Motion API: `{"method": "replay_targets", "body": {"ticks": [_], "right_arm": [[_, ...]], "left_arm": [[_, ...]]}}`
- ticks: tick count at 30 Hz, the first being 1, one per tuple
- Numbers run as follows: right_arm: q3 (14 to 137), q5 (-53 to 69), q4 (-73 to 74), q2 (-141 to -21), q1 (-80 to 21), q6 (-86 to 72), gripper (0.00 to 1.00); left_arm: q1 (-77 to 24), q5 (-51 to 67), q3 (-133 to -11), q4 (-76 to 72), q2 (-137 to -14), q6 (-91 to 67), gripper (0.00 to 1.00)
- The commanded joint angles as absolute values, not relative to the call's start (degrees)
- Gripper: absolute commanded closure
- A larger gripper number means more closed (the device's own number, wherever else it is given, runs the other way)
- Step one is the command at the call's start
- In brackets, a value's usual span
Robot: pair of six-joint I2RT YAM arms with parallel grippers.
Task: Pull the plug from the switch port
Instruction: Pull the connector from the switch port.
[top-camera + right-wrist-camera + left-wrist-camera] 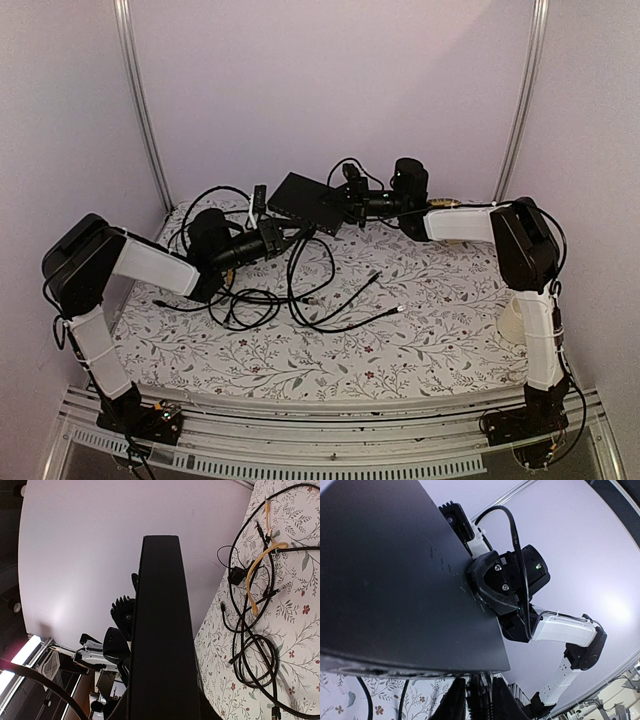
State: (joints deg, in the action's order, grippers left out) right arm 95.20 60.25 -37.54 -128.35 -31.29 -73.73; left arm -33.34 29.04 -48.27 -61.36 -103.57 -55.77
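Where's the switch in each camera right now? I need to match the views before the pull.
Top external: the switch is the flat black box just above the middle of the picture.
Left wrist: the switch is the big dark slab filling the upper left.
Right wrist: the switch is seen edge-on, a dark vertical bar up the middle.
Shared landmark: the floral table cover.

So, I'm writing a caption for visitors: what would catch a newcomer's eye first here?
The switch, a flat black box held up at the back centre by the right claw. Next, the tangle of black cables sprawled on the floral cloth below it, left of centre.
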Motion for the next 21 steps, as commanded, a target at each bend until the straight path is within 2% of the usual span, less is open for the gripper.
{"method": "replay_targets", "body": {"ticks": [1, 21], "right_arm": [[97.29, 61.45, -40.39, -128.38, -32.59, -73.65, 0.98], [97.6, 61.62, -38.87, -128.08, -32.62, -72.33, 0.98]], "left_arm": [[-33.49, 28.11, -50.42, -62.4, -104.15, -55.41, 0.79], [-33.33, 30.44, -51.41, -62.25, -105.24, -56.8, 0.84]]}}
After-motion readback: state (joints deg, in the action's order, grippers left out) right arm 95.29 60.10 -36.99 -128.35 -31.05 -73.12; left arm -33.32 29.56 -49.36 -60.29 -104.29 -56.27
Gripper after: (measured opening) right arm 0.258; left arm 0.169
